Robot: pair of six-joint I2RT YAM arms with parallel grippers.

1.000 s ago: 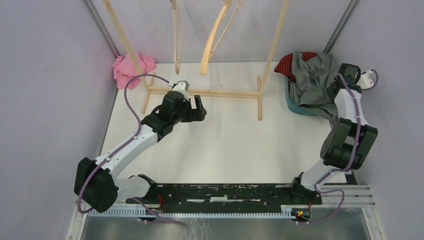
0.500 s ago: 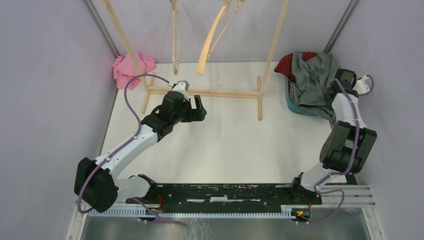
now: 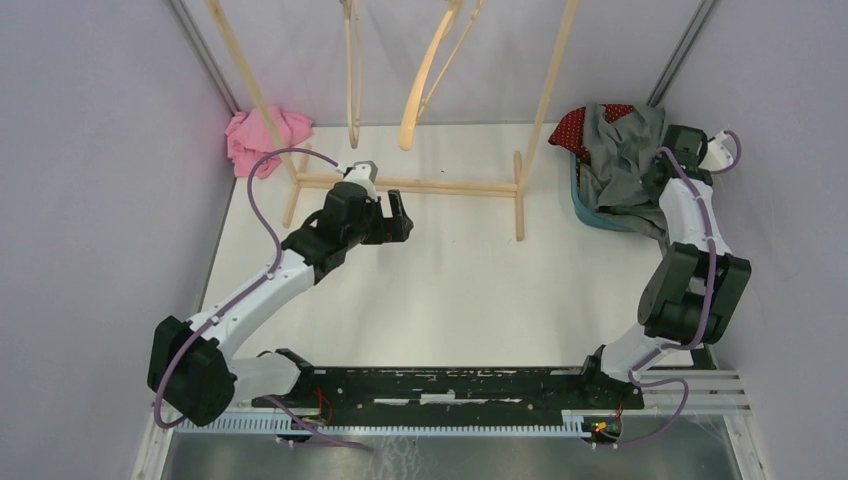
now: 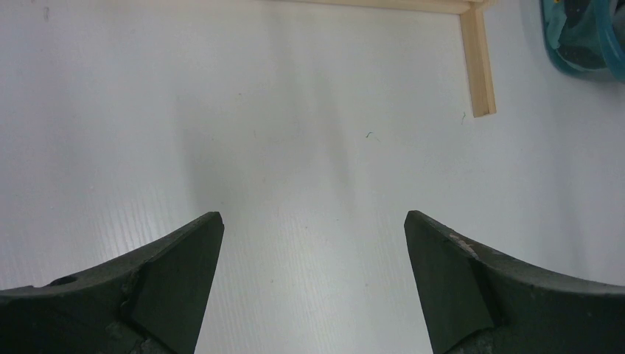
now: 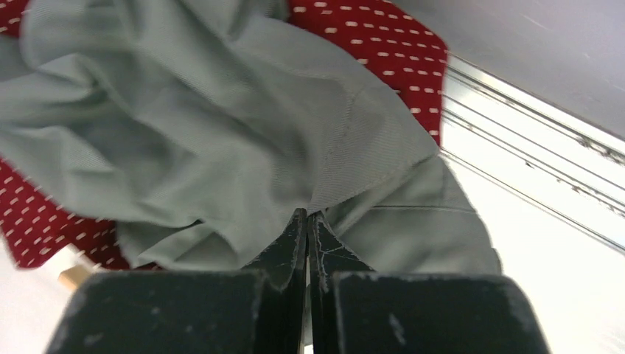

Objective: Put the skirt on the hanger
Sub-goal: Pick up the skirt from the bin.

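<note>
The grey skirt (image 3: pixel 625 160) lies crumpled in a teal basket (image 3: pixel 592 215) at the back right, on top of a red dotted garment (image 3: pixel 580 125). My right gripper (image 3: pixel 662 168) is at the skirt's right side. In the right wrist view my right gripper (image 5: pixel 307 215) is shut, pinching a fold of the grey skirt (image 5: pixel 221 125). Two wooden hangers (image 3: pixel 352 90) (image 3: pixel 425 85) hang from the rack at the back. My left gripper (image 3: pixel 400 215) is open and empty above the bare table, in front of the rack; it is also open in the left wrist view (image 4: pixel 313 221).
The wooden rack's base bar (image 3: pixel 420 185) and foot (image 4: pixel 477 66) stand on the white table. A pink cloth (image 3: pixel 262 135) lies at the back left corner. The teal basket (image 4: pixel 582 44) shows at the left wrist view's top right. Purple walls close in both sides.
My right wrist has moved a little back and left over the basket, against the grey skirt. The right hanger has swung slightly. The left arm has not moved.
</note>
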